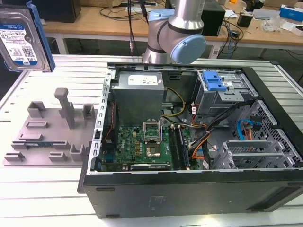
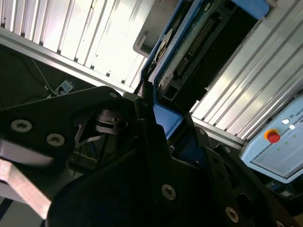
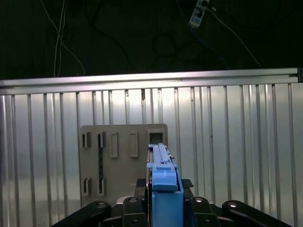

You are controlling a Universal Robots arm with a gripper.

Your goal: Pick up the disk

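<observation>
One open computer case (image 1: 199, 156) lies on the ribbed counter (image 1: 28, 198), with one grey fixture plate (image 1: 47, 137) at the exterior view's left. One disk (image 1: 21, 40) hangs high above that plate, clear of everything. The end effector (image 3: 163, 198) is pinching the disk by its blue rails, so the pick-up looks done; it needs only a steady hold.

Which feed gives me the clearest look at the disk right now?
The exterior view: the disk hangs in the air, label face on. The first wrist view shows the disk edge-on; the second wrist view shows its connector end.
</observation>
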